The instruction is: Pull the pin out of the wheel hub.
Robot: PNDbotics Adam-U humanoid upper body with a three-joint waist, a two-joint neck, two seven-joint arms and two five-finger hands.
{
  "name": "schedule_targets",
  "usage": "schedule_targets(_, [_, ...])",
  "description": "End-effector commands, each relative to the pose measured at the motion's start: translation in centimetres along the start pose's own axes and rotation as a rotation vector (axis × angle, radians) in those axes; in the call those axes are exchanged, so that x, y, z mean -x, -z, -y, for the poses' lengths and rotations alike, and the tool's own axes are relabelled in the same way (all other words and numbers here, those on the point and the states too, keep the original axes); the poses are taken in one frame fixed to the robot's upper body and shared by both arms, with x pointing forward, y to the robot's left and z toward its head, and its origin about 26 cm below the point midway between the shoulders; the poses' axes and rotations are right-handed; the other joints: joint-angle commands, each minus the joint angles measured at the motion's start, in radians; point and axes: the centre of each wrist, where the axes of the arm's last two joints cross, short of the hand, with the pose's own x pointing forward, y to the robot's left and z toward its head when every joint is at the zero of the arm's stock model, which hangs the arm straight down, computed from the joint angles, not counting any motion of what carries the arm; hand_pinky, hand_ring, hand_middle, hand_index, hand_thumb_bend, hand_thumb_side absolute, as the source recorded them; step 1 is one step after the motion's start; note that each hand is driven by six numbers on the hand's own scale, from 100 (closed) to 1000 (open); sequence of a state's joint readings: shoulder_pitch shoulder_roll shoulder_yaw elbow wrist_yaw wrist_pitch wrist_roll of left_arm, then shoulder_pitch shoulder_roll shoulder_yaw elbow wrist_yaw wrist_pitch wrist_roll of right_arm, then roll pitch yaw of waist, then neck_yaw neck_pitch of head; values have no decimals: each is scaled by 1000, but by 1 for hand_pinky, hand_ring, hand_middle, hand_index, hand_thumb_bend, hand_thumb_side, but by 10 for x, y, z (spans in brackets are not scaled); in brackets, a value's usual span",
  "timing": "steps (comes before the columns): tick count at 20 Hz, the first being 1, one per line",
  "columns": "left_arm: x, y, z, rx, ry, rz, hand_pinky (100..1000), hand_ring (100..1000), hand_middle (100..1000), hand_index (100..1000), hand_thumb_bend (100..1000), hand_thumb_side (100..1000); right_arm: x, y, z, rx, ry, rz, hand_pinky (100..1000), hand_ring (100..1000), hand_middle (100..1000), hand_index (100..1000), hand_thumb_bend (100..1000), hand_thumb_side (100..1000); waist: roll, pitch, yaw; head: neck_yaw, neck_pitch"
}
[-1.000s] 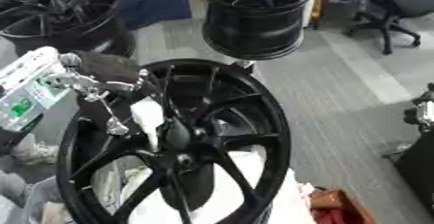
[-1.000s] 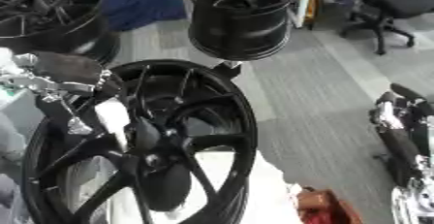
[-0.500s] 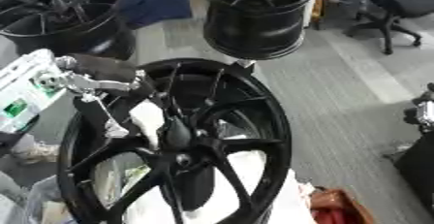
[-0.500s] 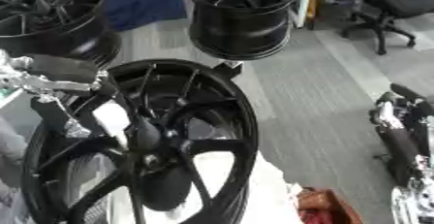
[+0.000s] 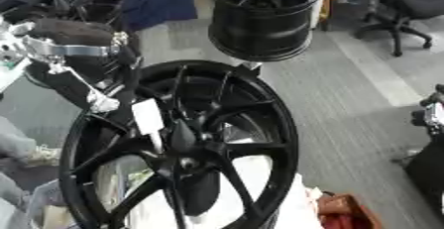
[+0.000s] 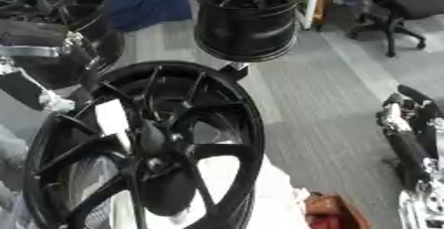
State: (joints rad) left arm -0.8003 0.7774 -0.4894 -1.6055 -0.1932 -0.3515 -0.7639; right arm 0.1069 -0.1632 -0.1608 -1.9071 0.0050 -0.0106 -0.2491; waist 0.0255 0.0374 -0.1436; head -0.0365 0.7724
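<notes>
Left hand (image 5: 130,119) rises over the wheel's upper-left rim, fingers hidden.

Left hand (image 5: 130,111) crowds wheel's upper-left rim; right side open.

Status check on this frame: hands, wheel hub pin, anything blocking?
Left hand at the black wheel, by the upper-left rim; fingers unclear. Right hand idle at right edge. Pin not discernible. White tag on the spokes near the hub.
</notes>
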Motion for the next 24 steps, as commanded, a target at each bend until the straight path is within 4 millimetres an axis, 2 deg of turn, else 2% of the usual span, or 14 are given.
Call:
schedule_targets(1, [-1,-8,-5,166,139,64,634,521,655,737,256,190,-4,3,3,-2,-4,19,581,562,574,791,100,407,-2,-9,0,-1,-2])
schedule_targets(4, [4,0,8,231,157,59,655,561,748,812,302,189,-4,3,3,-5,-4,20,581,562,574,791,100,407,-2,-9,-2,0,-2])
schedule_targets(10, [14,14,27,314,195,84,664,580,775,838,312,195,-4,3,3,-9,-3,20,581,562,573,791,100,407,-2,-8,-3,0,-2])
schedule_targets(17, [21,29,40,363,222,112,668,587,786,848,275,190,-4,3,2,-13,0,20,581,562,573,791,100,407,-3,-8,-5,0,-2])
schedule_targets(22, [25,34,45,369,218,122,656,568,721,795,182,195,-4,4,2,-12,1,21,581,562,573,791,100,408,-2,-8,-8,-1,-2])
schedule_targets(24, [26,35,44,359,207,121,643,541,622,720,100,205,-4,4,2,-12,2,21,581,563,573,791,100,408,-2,-7,-8,-2,-2])
